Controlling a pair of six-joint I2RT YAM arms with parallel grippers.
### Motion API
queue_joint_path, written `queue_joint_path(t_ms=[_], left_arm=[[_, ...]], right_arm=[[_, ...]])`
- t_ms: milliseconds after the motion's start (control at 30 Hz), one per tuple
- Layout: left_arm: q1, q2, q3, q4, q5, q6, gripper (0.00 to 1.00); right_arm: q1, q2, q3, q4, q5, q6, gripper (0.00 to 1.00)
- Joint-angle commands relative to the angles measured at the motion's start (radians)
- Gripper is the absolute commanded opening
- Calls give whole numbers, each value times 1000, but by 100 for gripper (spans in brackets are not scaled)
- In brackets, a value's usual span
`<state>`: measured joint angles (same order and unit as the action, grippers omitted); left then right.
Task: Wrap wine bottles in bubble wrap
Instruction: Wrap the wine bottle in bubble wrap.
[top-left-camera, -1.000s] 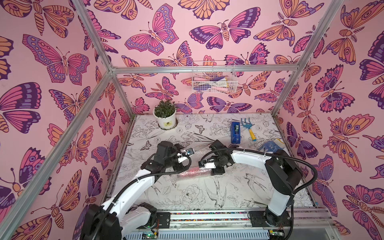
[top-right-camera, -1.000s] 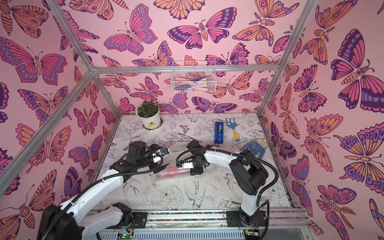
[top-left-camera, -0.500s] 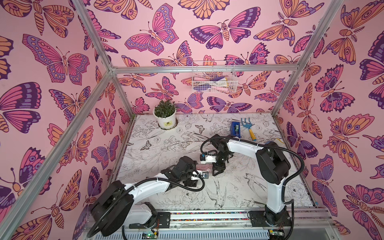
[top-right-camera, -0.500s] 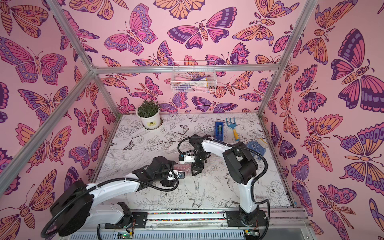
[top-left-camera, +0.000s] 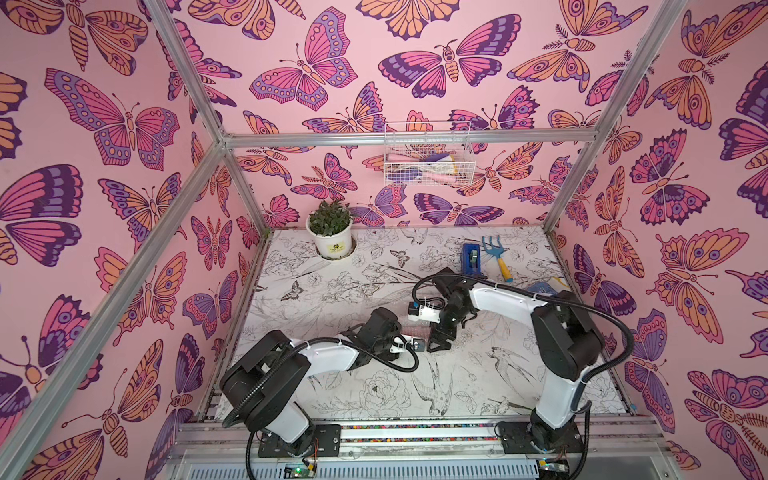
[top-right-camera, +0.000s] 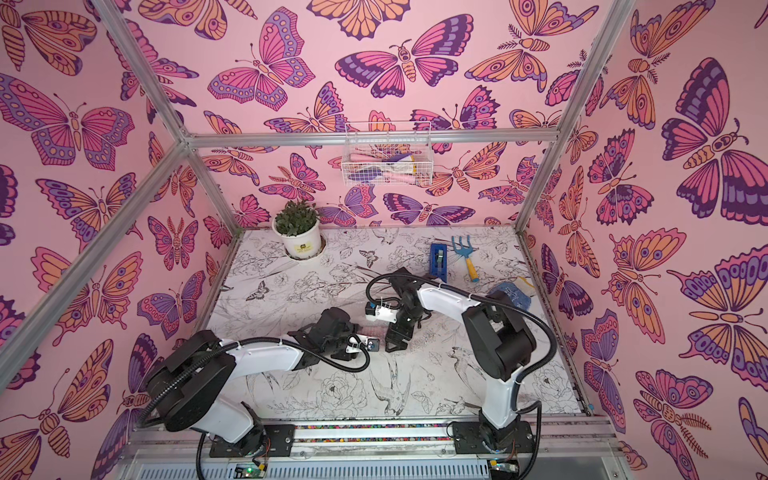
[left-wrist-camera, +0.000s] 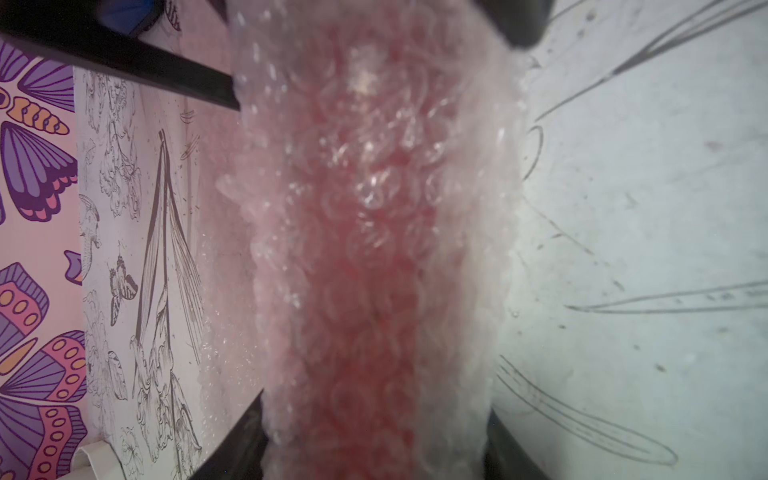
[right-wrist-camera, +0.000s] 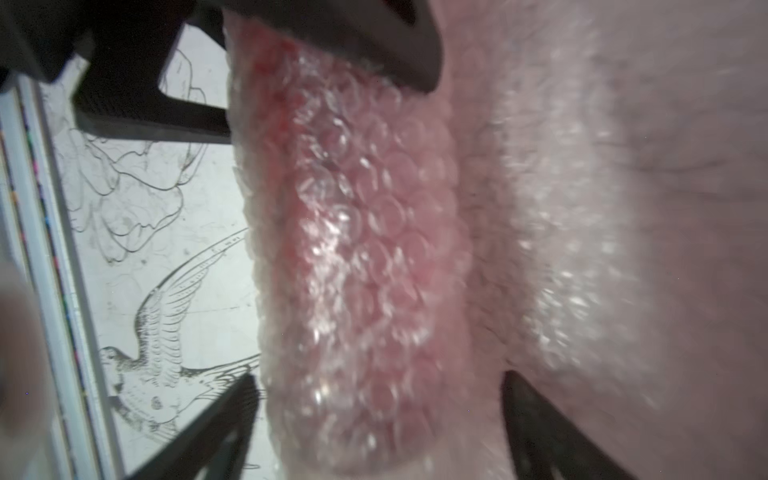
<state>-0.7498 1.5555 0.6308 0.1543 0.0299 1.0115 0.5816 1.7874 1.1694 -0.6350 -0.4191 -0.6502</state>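
Observation:
The wine bottle shows only as a red core (left-wrist-camera: 374, 291) inside the rolled bubble wrap (top-left-camera: 410, 331), a whitish-pink bubbly tube lying mid-table between both grippers in both top views (top-right-camera: 368, 330). My left gripper (left-wrist-camera: 376, 405) has its dark fingers (left-wrist-camera: 249, 432) pressed against both sides of the roll, shut on it. My right gripper (right-wrist-camera: 379, 376) straddles the same roll (right-wrist-camera: 353, 249) with its jaws wide and open. In a top view the right gripper (top-left-camera: 438, 345) sits at the roll's right end, and the left gripper (top-left-camera: 395, 332) sits at its left end. A loose flap of wrap (right-wrist-camera: 623, 208) spreads away from the roll.
A potted plant (top-left-camera: 330, 230) stands at the back left. A blue tape dispenser (top-left-camera: 470, 257), a blue hand rake with a yellow handle (top-left-camera: 496, 255) and a blue glove lie at the back right. A wire basket (top-left-camera: 428, 160) hangs on the back wall.
My left gripper came down to the roll's left end and closed on it. My right gripper let go of the roll and opened wide.

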Motion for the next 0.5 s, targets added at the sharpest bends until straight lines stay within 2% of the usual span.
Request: queue_joint_path(t_ms=[0, 133, 267, 367, 467], left_arm=[[26, 18, 25, -156, 46, -19, 28], [90, 25, 147, -397, 185, -94, 28], [151, 59, 270, -609, 296, -105, 27], [192, 129, 381, -781, 387, -100, 26], [216, 221, 502, -955, 439, -72, 26]], right_arm=[[-13, -149, -108, 288, 101, 99, 99], [-2, -360, -307, 529, 194, 82, 99], [65, -516, -464, 650, 262, -75, 99], [157, -557, -564, 763, 317, -211, 99], [238, -525, -608, 861, 345, -264, 99]])
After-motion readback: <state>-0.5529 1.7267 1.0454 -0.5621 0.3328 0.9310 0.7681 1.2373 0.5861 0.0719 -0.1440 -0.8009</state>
